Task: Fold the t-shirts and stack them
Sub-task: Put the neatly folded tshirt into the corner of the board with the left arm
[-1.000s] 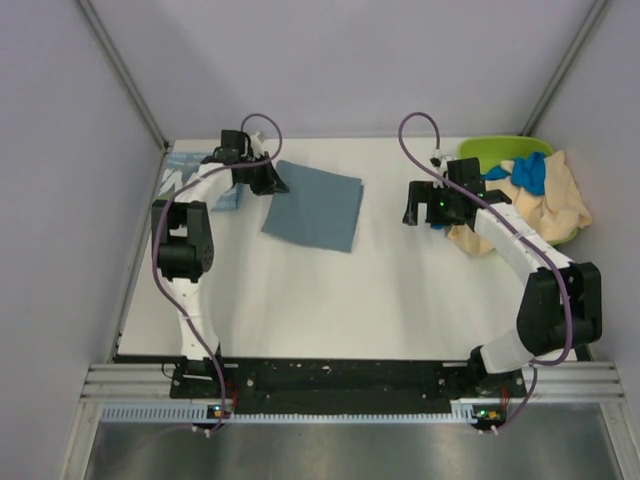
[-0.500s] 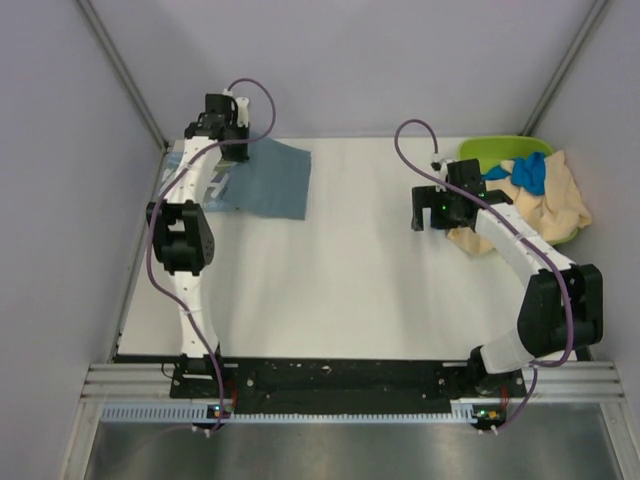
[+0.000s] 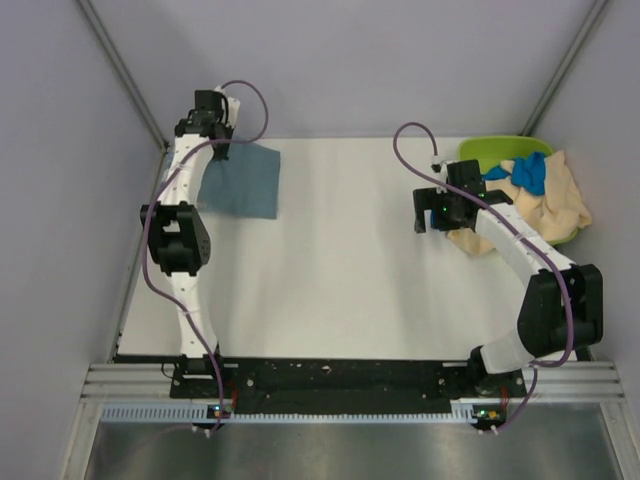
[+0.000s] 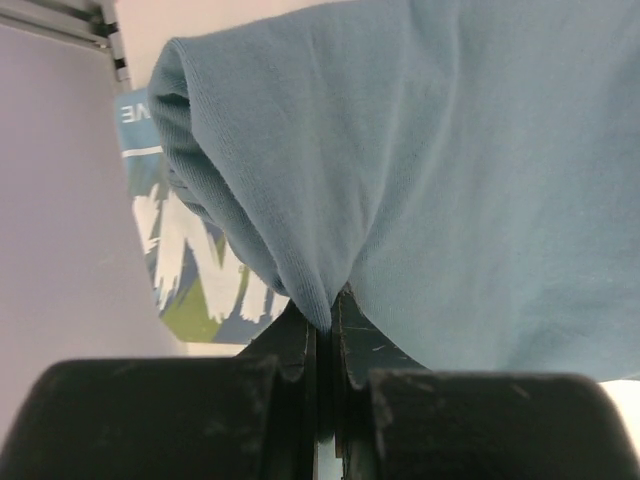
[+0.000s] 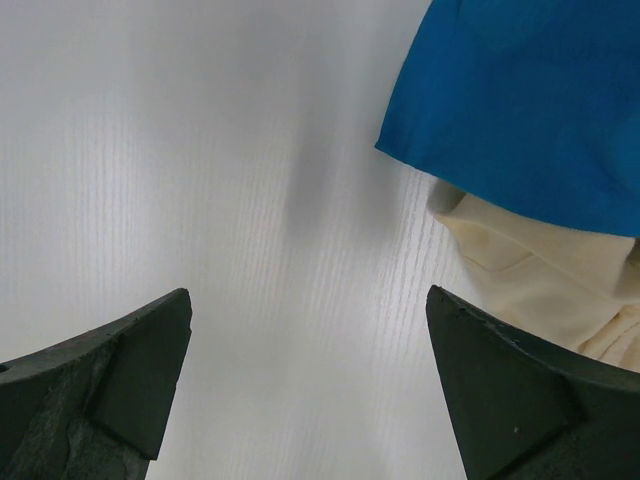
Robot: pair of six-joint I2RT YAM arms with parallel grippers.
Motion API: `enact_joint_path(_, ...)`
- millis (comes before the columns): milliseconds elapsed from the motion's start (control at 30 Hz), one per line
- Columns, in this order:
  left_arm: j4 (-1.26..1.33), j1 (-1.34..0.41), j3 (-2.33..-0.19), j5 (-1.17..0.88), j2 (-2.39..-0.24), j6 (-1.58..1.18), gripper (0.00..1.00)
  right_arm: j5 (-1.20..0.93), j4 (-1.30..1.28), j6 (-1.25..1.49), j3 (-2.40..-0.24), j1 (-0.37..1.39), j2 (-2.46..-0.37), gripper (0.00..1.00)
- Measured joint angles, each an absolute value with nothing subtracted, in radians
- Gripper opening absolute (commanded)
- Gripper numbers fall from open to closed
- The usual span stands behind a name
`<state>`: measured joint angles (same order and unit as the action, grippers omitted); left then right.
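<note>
Risk of a skewed stack: left jaws pinch only a bunched fold of the slate-blue t-shirt [image 4: 480, 180], hanging at the desk's [image 3: 340, 270] far-left corner over the teal printed t-shirt [image 4: 190, 260]. Right jaws stand wide and empty near the cream t-shirt [image 3: 560, 200].

Four shirts counted. One slate shirt [image 3: 245, 182], well left of the tub [image 3: 498, 147]. One teal shirt [image 4: 185, 250] with white letters, likewise well left of the tub. One blue shirt [image 3: 531, 172] and one cream shirt [image 3: 566, 205], both heaped at the tub, the cream spilling over its near rim. One tub only, lime green. Two arms: one left arm [image 3: 178, 240], one right arm [image 3: 506, 236], both nearer than the tub. One white surface [image 3: 350, 290] under all.
</note>
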<state>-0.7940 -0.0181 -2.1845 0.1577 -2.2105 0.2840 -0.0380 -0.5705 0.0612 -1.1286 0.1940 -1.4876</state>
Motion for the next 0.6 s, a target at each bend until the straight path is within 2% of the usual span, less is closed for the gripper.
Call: enact_joint_path(600, -0.743, 0.091, -2.215, 0.233, -2.168, 0.379, 0.00, -0.011, -0.578, 0.044, -1.129, 0.194, -1.488, 0.99)
